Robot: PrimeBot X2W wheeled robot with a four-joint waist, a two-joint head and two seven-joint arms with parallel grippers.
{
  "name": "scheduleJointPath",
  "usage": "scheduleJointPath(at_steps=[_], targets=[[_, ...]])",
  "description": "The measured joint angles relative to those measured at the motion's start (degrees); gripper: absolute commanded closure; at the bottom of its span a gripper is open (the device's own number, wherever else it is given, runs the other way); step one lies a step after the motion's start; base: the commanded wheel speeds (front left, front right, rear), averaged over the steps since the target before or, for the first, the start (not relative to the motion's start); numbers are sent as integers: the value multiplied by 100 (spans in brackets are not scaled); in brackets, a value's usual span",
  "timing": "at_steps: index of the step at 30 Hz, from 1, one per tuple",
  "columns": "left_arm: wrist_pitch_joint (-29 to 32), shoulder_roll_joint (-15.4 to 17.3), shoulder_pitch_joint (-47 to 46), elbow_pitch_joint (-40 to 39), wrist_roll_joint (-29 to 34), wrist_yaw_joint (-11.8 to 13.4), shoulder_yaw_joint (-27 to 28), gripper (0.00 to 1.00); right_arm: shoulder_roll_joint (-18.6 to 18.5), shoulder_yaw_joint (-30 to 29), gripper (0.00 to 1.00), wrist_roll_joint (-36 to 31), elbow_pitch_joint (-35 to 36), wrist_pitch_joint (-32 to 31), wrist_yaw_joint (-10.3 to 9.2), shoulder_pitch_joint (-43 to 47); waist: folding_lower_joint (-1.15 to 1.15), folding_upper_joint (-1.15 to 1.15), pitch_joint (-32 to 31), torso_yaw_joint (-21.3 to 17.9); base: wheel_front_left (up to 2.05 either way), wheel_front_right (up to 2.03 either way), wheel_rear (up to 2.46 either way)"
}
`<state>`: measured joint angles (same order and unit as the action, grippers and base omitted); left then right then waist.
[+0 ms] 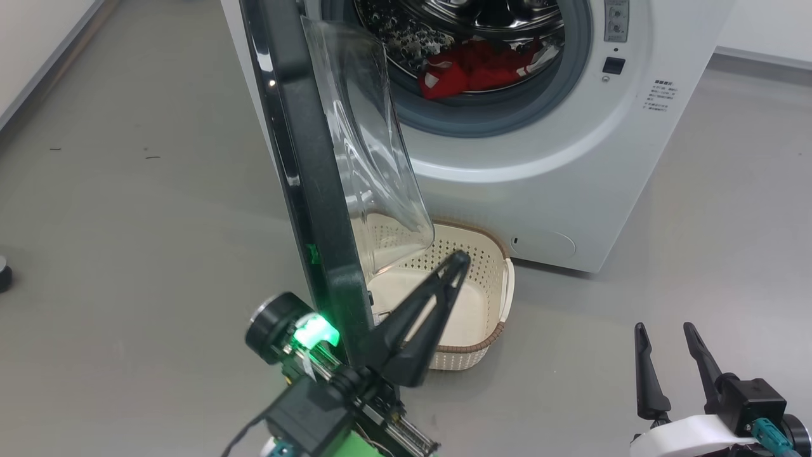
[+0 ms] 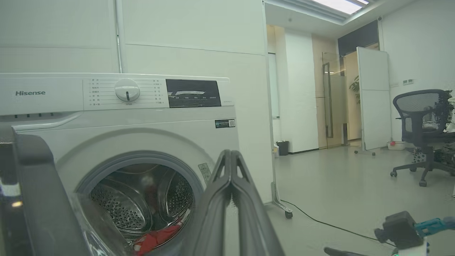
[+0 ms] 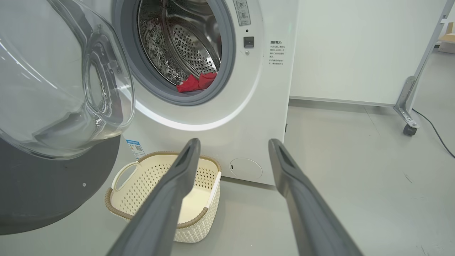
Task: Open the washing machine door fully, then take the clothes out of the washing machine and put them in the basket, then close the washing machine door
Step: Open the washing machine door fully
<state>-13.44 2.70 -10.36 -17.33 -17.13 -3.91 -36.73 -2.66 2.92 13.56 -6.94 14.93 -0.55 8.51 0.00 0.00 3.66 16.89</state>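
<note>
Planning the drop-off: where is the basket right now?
Head view, lower centre: the basket sits on the floor before the washing machine, beneath its open door.

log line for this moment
door: open | clothes: in washing machine | basket: empty | left gripper: shut, beside door | right gripper: open, empty

From my left wrist I can read 1 brand name [image 2: 30,93], "Hisense", in grey letters at the upper left of the washing machine [image 2: 149,138] front panel. The print on either side of the dial [image 2: 127,90], the words on the black display [image 2: 193,93] and the small sticker [image 2: 224,123] with a square code are too small to read. From my right wrist, the printed block [image 3: 277,53] right of the drum opening and the blue label [image 3: 135,148] low on the front are illegible too.
</note>
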Motion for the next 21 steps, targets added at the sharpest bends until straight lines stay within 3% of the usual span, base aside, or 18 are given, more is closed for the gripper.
scheduleJointPath(at_steps=[10,21], targets=[[642,115,499,512,-112,-22,-238,100,16,-18,0,-13,-49,0,48,1,0,0,-23,25,0,0,0],[1037,221,700,1162,-148,264,-14,100,35,-27,0,-54,-81,0,68,1,0,0,-21,5,0,0,0]])
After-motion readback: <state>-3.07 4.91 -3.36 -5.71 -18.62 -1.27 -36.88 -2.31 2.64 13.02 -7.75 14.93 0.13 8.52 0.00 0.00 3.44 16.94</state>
